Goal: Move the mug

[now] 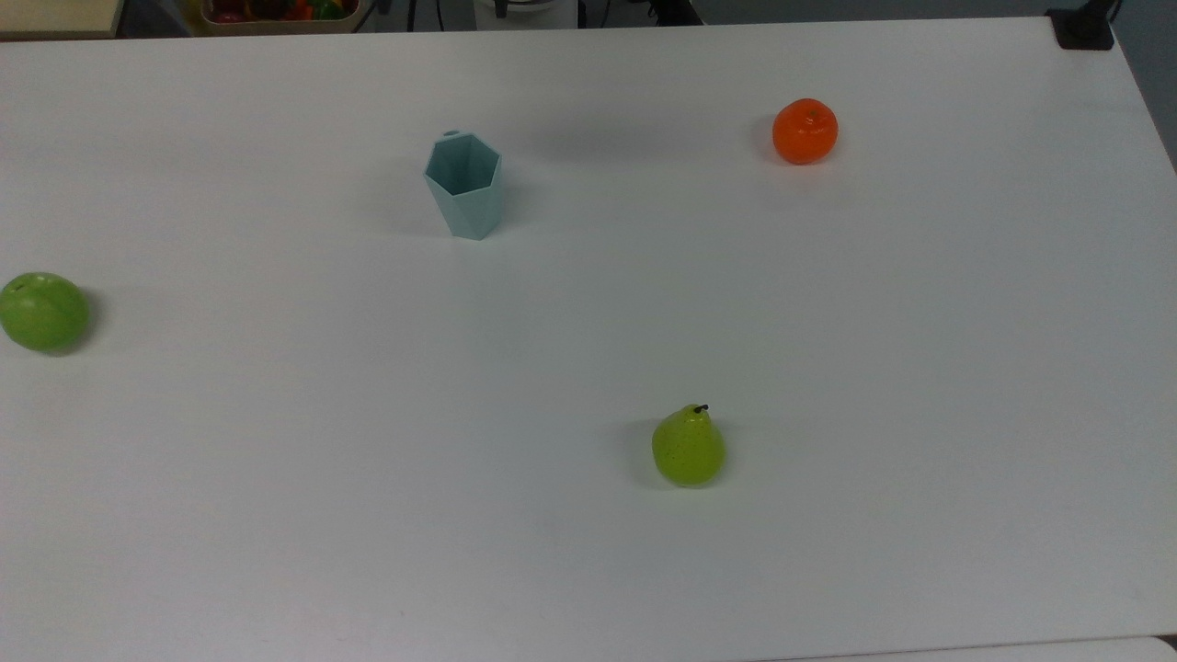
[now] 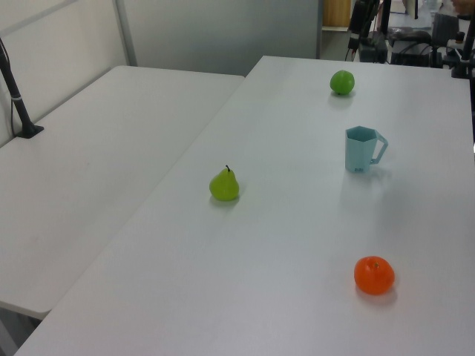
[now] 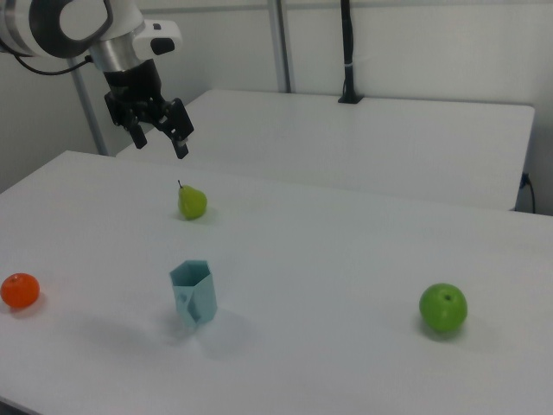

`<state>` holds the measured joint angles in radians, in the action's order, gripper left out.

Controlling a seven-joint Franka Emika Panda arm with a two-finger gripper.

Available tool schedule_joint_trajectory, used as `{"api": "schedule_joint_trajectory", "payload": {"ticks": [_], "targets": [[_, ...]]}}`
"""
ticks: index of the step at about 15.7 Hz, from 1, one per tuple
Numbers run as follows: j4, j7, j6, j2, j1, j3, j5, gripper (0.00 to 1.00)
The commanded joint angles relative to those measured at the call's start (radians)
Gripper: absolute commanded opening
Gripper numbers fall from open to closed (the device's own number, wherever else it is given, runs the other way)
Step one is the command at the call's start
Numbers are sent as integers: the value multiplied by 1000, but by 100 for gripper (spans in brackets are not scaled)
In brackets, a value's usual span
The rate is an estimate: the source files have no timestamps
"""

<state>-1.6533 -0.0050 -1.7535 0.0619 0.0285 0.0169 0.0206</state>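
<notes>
The pale teal-blue faceted mug (image 1: pixel 464 188) stands upright on the white table (image 1: pixel 588 331), its hexagonal rim open upward. In the left view the mug (image 2: pixel 361 150) shows its handle tab toward the left view's right. In the right view the mug (image 3: pixel 193 294) sits near the front, and my gripper (image 3: pixel 161 143) hangs high above the table, up and to the right view's left of it. The fingers (image 3: pixel 181 145) are spread open, with nothing between them and well apart from the mug.
An orange (image 1: pixel 805 131), a green pear (image 1: pixel 688 448) and a green apple (image 1: pixel 43 311) lie spread around the mug, each well apart from it. A second white table (image 3: pixel 389 138) with a black post (image 3: pixel 348 52) adjoins behind.
</notes>
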Motion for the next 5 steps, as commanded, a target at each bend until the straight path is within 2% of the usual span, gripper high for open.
{"api": "schedule_joint_trajectory", "payload": {"ticks": [1,5], "targets": [[-2,-27,-1,3,-13,-12,12,100],[-3,-30,0,3,-12,-14,15,100]]}}
